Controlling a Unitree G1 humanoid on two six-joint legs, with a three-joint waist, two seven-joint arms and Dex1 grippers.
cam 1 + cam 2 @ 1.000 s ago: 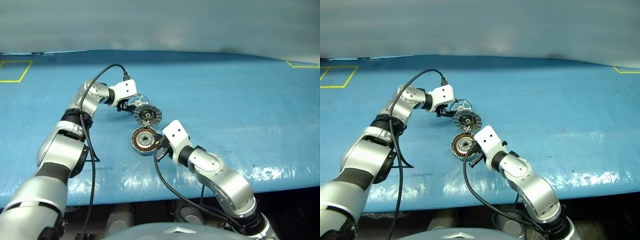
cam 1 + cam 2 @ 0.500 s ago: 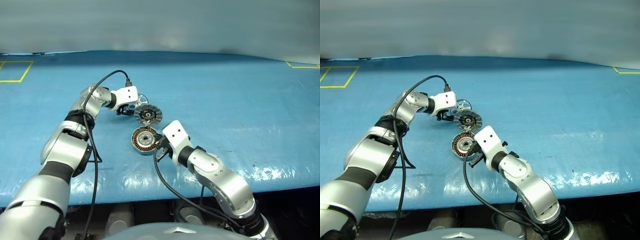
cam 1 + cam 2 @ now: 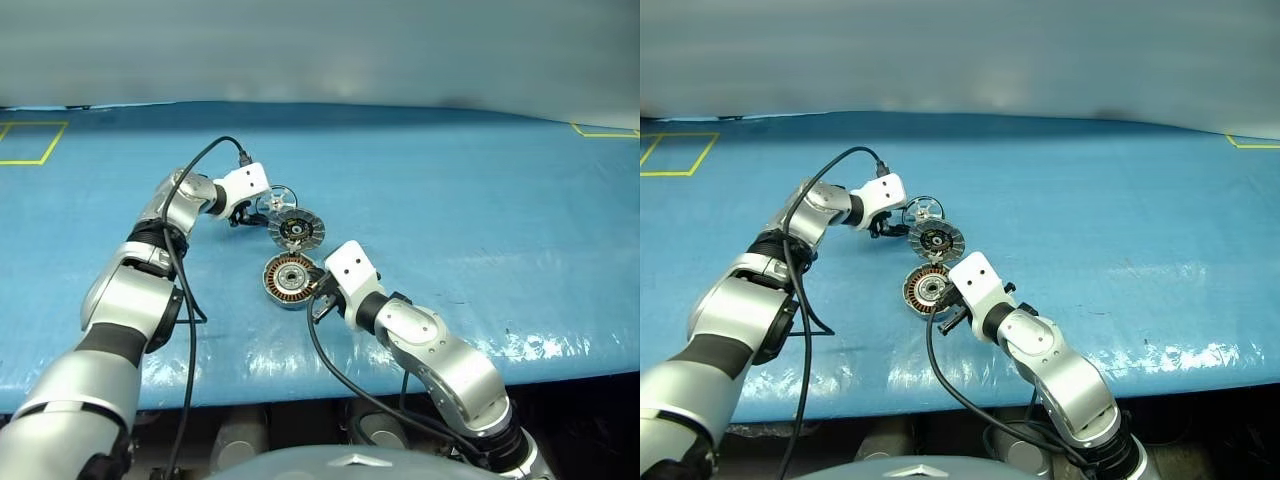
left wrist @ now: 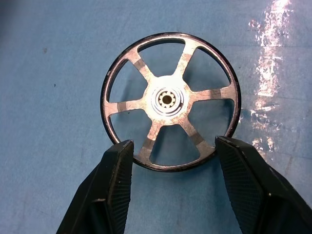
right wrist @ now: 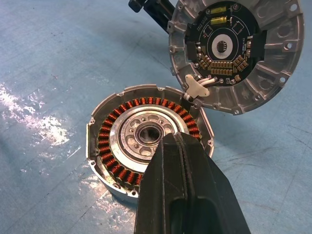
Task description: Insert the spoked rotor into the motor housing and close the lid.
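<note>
Left gripper (image 4: 170, 156) jaws open, straddling spoked rotor (image 4: 170, 100) on worktop (image 3: 480, 180); right gripper (image 5: 183, 161) jaws shut, empty, over motor housing (image 5: 146, 139).

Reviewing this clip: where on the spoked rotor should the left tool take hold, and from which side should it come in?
Grip the outer rim, one finger on each opposite edge, coming down from above. The spoked rotor lies flat on the blue table, so its thin rim is probably the only graspable edge; the hub looks too small. The left tool is open, its fingers straddling the near rim, so it likely needs only to advance and close.
</note>
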